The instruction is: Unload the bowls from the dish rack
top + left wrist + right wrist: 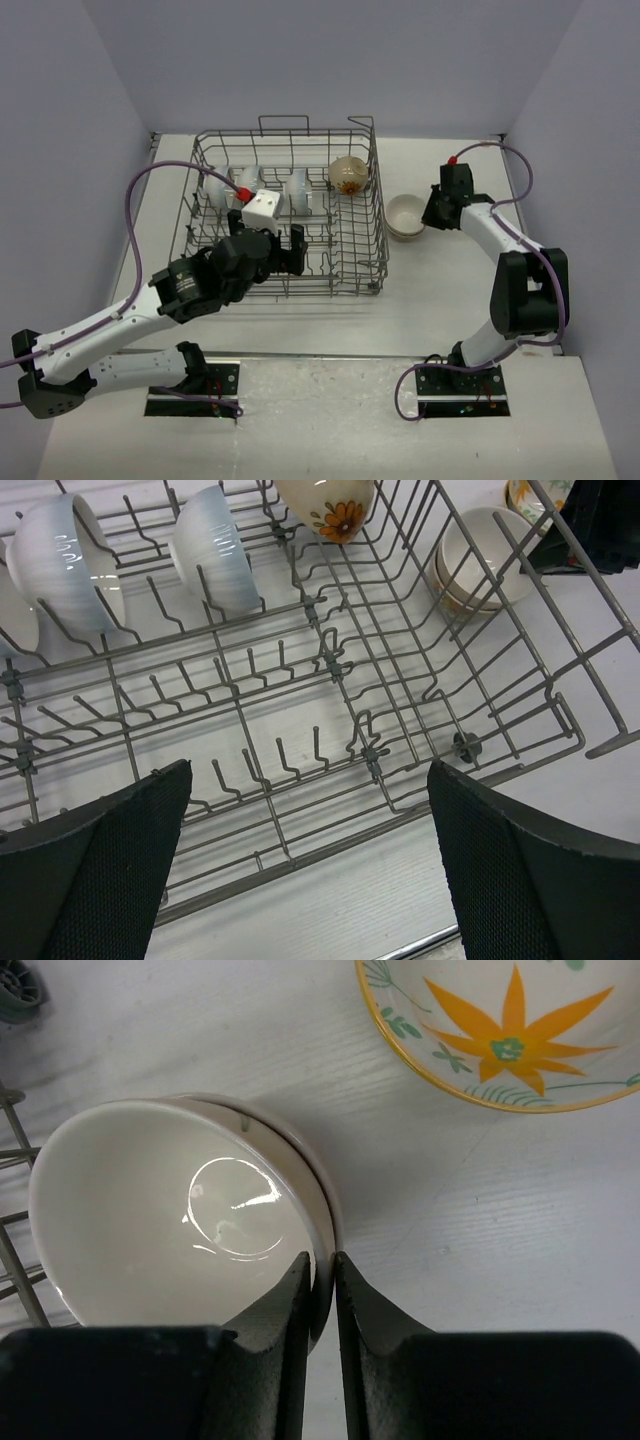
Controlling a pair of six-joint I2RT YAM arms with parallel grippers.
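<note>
Right pincer (pixel 322 1285) is pinched narrow on the rim of the cream bowl (pixel 150 1220), nested on another toward the bench's (pixel 450 290) right edge, just beside the dish rack (pixel 378 200). Jaws should be opened fully, then lifted straight, so nothing is dragged.

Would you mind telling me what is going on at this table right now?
Two robot arms are loading bowls into the dish rack. The right gripper is pinched shut on the rim of a cream bowl outside the rack, to its right, with a yellow-floral bowl beside it on the table. The left gripper hovers wide open over the rack's bare near rows, holding nothing. White bowls and a flower-patterned bowl stand in the far row.
</note>
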